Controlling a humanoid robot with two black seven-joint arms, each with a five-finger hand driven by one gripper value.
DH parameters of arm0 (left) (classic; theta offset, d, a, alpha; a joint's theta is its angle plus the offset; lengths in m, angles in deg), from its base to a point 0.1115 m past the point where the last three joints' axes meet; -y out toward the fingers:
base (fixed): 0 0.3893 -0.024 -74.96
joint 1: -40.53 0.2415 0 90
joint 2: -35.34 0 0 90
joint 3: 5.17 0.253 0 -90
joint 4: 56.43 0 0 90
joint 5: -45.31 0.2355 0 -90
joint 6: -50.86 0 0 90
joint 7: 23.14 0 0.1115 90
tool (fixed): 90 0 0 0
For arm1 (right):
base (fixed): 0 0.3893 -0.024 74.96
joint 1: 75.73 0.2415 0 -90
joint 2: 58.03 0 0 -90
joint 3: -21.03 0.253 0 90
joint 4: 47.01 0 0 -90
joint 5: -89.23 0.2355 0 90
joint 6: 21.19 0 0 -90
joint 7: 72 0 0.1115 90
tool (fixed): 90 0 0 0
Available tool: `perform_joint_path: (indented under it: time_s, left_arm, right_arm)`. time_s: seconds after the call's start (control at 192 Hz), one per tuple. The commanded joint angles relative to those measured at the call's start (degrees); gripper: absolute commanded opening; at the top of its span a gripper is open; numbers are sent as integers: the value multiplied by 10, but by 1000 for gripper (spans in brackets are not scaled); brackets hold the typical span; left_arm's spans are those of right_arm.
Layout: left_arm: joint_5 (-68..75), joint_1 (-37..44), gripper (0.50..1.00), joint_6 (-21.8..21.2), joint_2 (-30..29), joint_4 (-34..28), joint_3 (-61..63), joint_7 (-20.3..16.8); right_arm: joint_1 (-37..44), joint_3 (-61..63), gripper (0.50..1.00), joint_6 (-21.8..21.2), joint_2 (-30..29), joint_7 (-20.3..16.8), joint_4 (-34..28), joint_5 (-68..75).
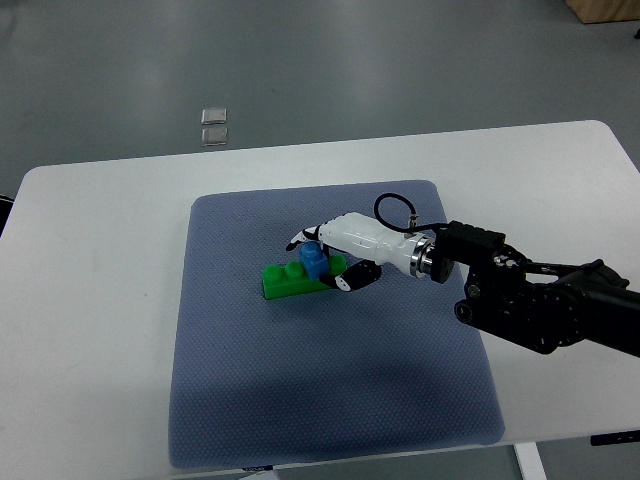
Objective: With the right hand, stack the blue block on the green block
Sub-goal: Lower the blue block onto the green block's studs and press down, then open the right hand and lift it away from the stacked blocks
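A long green block [284, 280] lies on the blue-grey mat [300, 400], left of centre. A small blue block [314, 260] sits on the green block, just right of its middle. My right hand [325, 262], white with black joints, reaches in from the right, and its fingers [305, 238] and thumb [355, 280] close around the blue block. The hand hides part of the green block's right end. The left arm does not show.
The mat lies on a white table [100, 300] with rounded corners. Two small clear squares [214, 125] lie on the grey floor beyond the table's far edge. A wooden corner [605, 10] shows at the top right.
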Motion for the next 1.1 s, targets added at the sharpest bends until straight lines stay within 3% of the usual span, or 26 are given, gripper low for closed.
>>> perform_joint_path:
  time_s: [0.0, 0.954, 1.095]
  left_arm:
    - [0, 0, 1000, 0, 0, 0, 0, 0]
    - [0, 0, 1000, 0, 0, 0, 0, 0]
    - [0, 0, 1000, 0, 0, 0, 0, 0]
  right_arm:
    - [0, 0, 684, -1, 0, 0, 0, 0]
    - [0, 0, 707, 0, 0, 1, -2, 0]
    - [4, 1, 768, 0, 0, 1, -2, 2]
